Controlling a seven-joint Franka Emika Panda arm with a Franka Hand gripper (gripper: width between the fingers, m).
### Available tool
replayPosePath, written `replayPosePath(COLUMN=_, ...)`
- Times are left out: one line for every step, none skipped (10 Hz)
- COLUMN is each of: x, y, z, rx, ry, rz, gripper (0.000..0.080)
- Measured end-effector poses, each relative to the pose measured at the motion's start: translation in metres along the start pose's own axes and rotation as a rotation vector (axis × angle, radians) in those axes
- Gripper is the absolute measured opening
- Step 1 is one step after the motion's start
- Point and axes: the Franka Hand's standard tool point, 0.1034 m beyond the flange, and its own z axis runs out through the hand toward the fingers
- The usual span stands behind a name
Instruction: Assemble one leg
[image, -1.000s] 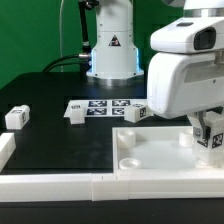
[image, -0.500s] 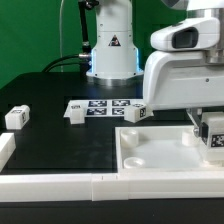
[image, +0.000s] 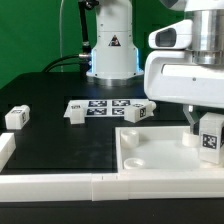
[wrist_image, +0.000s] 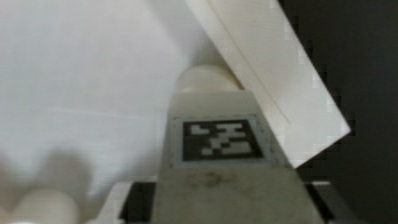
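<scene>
My gripper (image: 207, 122) is shut on a leg (image: 210, 138), a small white block with a black-and-white tag, and holds it at the right near corner of the large white panel (image: 155, 158). In the wrist view the leg (wrist_image: 222, 150) fills the space between the fingers (wrist_image: 134, 200), its rounded end pointing at the panel (wrist_image: 89, 90) near its raised rim (wrist_image: 285, 70). Three more legs lie on the black table: one at the left (image: 16, 117), one by the marker board (image: 76, 111), and one behind the panel (image: 138, 113).
The marker board (image: 105, 106) lies at the back middle, in front of the robot base (image: 112, 50). A white fence (image: 60, 186) runs along the front edge and up the left side. The arm's white body (image: 185, 70) hangs over the panel's right half.
The gripper has turned in place, with the leg still held. The loose legs have not moved, but the panel has shifted slightly to the right.
</scene>
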Motion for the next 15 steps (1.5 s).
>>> replayPosePath(x=-0.0006, y=0.0001, z=-0.0001, rx=-0.007, ry=0.003, rz=0.058, gripper=0.0291)
replayPosePath(x=-0.0003, y=0.0016, z=0.0001, rx=-0.006, ry=-0.004, rz=0.206, gripper=0.0291)
replayPosePath(x=-0.0002, y=0.0023, z=0.0003, rx=-0.003, ry=-0.009, rz=0.274, gripper=0.0291)
replayPosePath(x=-0.0002, y=0.0022, z=0.0004, rx=-0.003, ry=-0.009, rz=0.285, gripper=0.0291)
replayPosePath(x=-0.0006, y=0.0018, z=0.0004, rx=-0.002, ry=-0.010, rz=0.233, gripper=0.0371)
replayPosePath(x=-0.0011, y=0.0013, z=0.0004, rx=-0.001, ry=-0.010, rz=0.232, gripper=0.0541)
replayPosePath(x=-0.0006, y=0.0009, z=0.0002, rx=0.002, ry=-0.008, rz=0.200, gripper=0.0541)
replayPosePath(x=-0.0008, y=0.0004, z=-0.0007, rx=0.003, ry=-0.007, rz=0.057, gripper=0.0630)
replayPosePath(x=-0.0016, y=-0.0006, z=-0.0021, rx=0.005, ry=-0.006, rz=-0.147, gripper=0.0644)
replayPosePath(x=-0.0021, y=-0.0017, z=-0.0028, rx=0.006, ry=-0.006, rz=-0.250, gripper=0.0644)
replayPosePath(x=-0.0006, y=-0.0027, z=-0.0041, rx=0.008, ry=-0.004, rz=-0.423, gripper=0.0648)
replayPosePath(x=0.0014, y=-0.0019, z=-0.0045, rx=0.009, ry=-0.002, rz=-0.564, gripper=0.0648)
replayPosePath(x=0.0011, y=-0.0014, z=-0.0043, rx=0.007, ry=-0.005, rz=-0.674, gripper=0.0649)
replayPosePath(x=0.0000, y=-0.0002, z=-0.0041, rx=0.002, ry=-0.016, rz=-0.773, gripper=0.0649)
replayPosePath(x=0.0000, y=0.0000, z=-0.0043, rx=-0.001, ry=-0.019, rz=-0.899, gripper=0.0649)
